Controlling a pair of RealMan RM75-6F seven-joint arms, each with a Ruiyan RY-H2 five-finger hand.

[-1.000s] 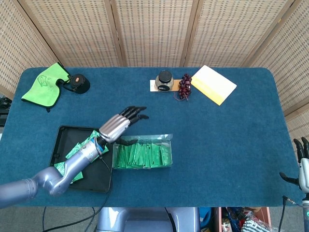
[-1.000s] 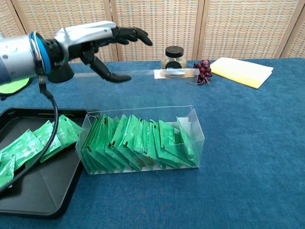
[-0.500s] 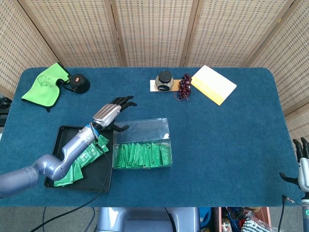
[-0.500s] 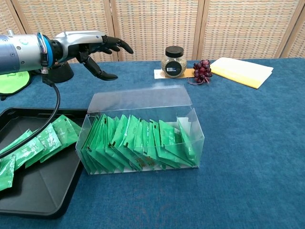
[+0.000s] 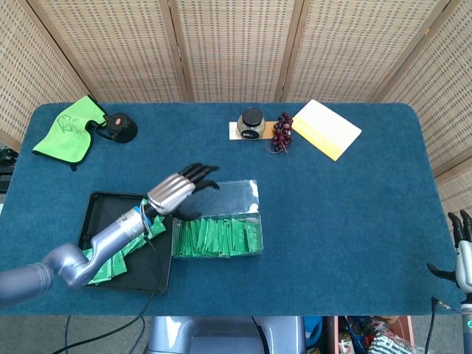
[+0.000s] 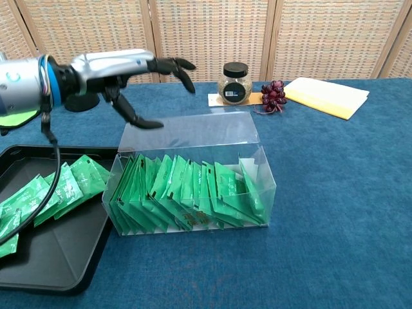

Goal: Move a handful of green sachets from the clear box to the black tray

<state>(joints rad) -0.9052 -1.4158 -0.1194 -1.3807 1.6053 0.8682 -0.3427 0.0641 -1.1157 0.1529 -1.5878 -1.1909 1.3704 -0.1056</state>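
Hovering my left robot hand [image 6: 132, 71] above the left end of the clear box [image 6: 193, 187], fingers spread and nothing in them; released, as far as both views show. Right robot hand [image 5: 462, 247] sits at the far lower right edge of the head view, off the bench [image 5: 354, 221], fingers apart, holding nothing; only partly in frame and absent from the chest view.

Green sachets [image 6: 187, 193]: the bulk stand packed on edge inside the clear box, leaning in a row; a smaller batch [image 6: 58, 190] lies loose in the black tray [image 6: 58, 257], just left of the box and touching or nearly touching it; cannot tell which.

Step in hand, my judgement: reach for another grab; the tray already has some, so the task is partway along. Next move calls for lowering the left robot hand into the open top, closing the fingers round a cluster of sachets, and lifting clear without dragging the light box along; the box wall nearest the tray is the likely snag.

Hard to make out: the box's transparent rear wall or lid [image 6: 190, 132] reads only as a glare patch, so I cannot say whether it is a hinged flap or the back wall; the left forearm covers part of the tray in the head view; the tray's left end is cut off in the chest view.

Elsewhere on the bench: jar [image 5: 252, 122], grapes [image 5: 282, 133], yellow pad [image 5: 327, 129], green cloth [image 5: 68, 131].
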